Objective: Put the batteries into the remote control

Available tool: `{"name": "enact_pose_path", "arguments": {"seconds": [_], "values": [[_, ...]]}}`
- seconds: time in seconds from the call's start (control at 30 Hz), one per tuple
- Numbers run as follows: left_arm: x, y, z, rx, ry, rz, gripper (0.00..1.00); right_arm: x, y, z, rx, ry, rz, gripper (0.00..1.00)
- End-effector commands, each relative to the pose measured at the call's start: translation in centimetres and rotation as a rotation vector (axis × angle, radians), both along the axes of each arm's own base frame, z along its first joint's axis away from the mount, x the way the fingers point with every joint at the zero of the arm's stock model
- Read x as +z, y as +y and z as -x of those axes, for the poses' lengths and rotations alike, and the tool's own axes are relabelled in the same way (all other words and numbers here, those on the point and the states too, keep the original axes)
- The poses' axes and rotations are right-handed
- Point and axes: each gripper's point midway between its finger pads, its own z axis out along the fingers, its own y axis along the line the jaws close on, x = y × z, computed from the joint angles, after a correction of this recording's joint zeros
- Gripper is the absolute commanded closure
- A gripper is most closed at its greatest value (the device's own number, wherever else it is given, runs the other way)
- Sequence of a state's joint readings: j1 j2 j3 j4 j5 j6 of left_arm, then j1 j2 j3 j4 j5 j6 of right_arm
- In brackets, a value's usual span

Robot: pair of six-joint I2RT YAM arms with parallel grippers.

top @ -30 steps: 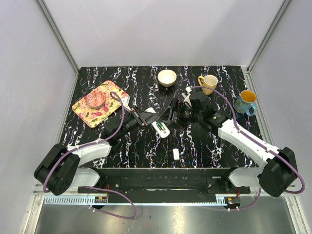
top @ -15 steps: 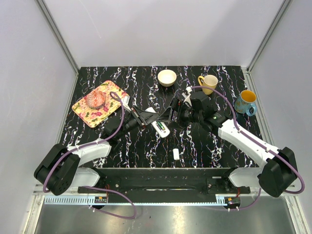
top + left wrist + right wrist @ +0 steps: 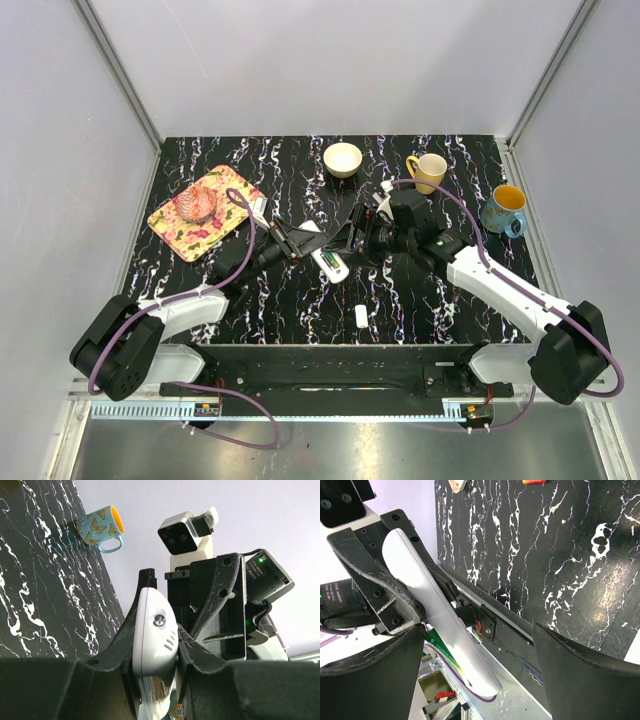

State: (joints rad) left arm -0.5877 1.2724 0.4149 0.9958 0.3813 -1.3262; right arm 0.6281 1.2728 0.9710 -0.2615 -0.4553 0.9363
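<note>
My left gripper (image 3: 300, 240) is shut on one end of the white remote control (image 3: 338, 270) and holds it at mid-table. The left wrist view shows the remote (image 3: 152, 630) pinched between the fingers (image 3: 112, 652). A green battery (image 3: 329, 262) lies in the remote's open side and also shows in the right wrist view (image 3: 445, 652) beside the remote (image 3: 430, 605). I see one other battery, a red one. My right gripper (image 3: 352, 240) is open, close by the remote's free end. Its wide-apart fingers (image 3: 375, 680) straddle the remote without touching it.
A small white lozenge piece (image 3: 361, 316) lies near the front edge. A flowered tray (image 3: 175, 228) sits at left, a white bowl (image 3: 343, 159) and a yellow mug (image 3: 428, 171) at the back, a blue mug (image 3: 503, 209) at right. The red battery (image 3: 535, 481) lies on the table.
My right wrist has shifted very slightly near the remote's free end. My left gripper and the remote have not visibly moved.
</note>
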Motion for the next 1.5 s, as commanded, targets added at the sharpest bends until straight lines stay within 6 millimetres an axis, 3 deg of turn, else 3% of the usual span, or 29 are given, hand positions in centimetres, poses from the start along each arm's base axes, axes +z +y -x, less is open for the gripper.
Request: {"name": "enact_pose_path", "arguments": {"seconds": [0.0,0.83,1.47], "values": [[5.1,0.2,0.3,-0.003,-0.137,0.097,1.00,0.4,-0.1,0.0,0.006,-0.015,-0.015,0.08],[7.8,1.5,0.6,0.025,-0.208,0.223,1.00,-0.3,-0.1,1.0,0.021,0.015,-0.059,0.08],[9.5,2.4,0.2,0.038,-0.230,0.261,1.00,-1.3,-0.7,1.8,0.009,0.027,-0.067,0.16]]}}
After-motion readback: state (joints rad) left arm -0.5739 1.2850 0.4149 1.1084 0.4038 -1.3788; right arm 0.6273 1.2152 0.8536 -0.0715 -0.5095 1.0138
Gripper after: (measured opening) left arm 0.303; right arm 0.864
